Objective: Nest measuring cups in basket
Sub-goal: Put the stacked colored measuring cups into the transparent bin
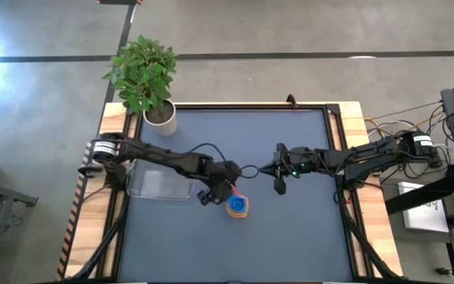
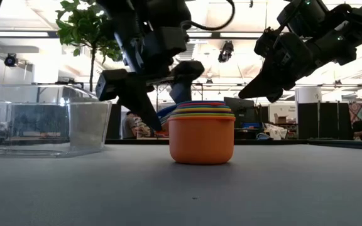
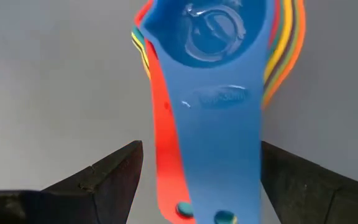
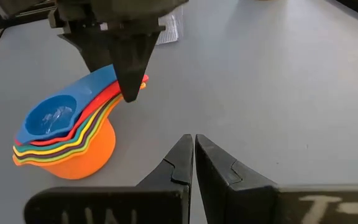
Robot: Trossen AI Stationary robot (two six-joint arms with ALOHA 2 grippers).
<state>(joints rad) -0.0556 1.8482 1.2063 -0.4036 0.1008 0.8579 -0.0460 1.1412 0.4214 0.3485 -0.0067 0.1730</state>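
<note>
Your measuring cups (image 2: pixel 201 133) are already stacked into one pile, blue on top, orange at the bottom, sitting on the counter (image 1: pixel 290 237) just beside the basket (image 1: pixel 159 183), not in it. Your left claw (image 3: pixel 197 180) is released, fingers straddling the handles. Your right claw (image 4: pixel 194 163) hangs nearby, clenched on nothing.

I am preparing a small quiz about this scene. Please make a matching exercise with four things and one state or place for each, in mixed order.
Things:
1. left gripper
2. right gripper
3. measuring cups
4. basket

States:
A. shut, raised above the table
B. nested in one stack on the table
C. empty, beside the stack
D. open, fingers on either side of the stacked handles

Pairs: 1-D, 2-A, 3-B, 4-C
</note>
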